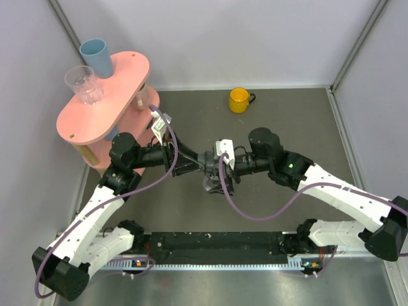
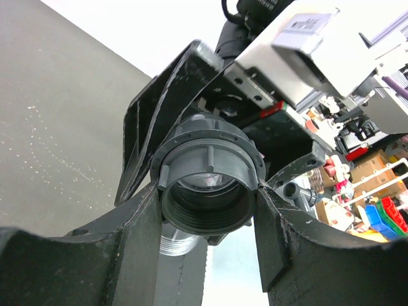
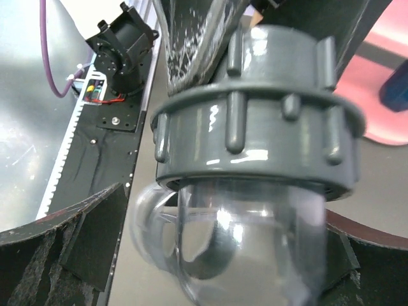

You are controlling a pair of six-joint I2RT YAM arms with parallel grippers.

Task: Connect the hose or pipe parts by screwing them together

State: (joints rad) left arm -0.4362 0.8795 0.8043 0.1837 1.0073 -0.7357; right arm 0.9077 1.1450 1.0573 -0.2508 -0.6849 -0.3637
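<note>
Left wrist: illegible label (image 2: 310, 24) above grey nut (image 2: 210, 182)

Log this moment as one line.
left gripper: shut on grey nut | right gripper: straddling clear pipe body, grip unclear | parts: nut on body's end | thread depth: unseen

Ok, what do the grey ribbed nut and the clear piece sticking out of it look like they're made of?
The grey ribbed nut: likely moulded plastic, semi-gloss; crisp ribs and soft highlights. The clear piece: probably transparent plastic, glossy; the surroundings show through it, with bright reflections.
</note>
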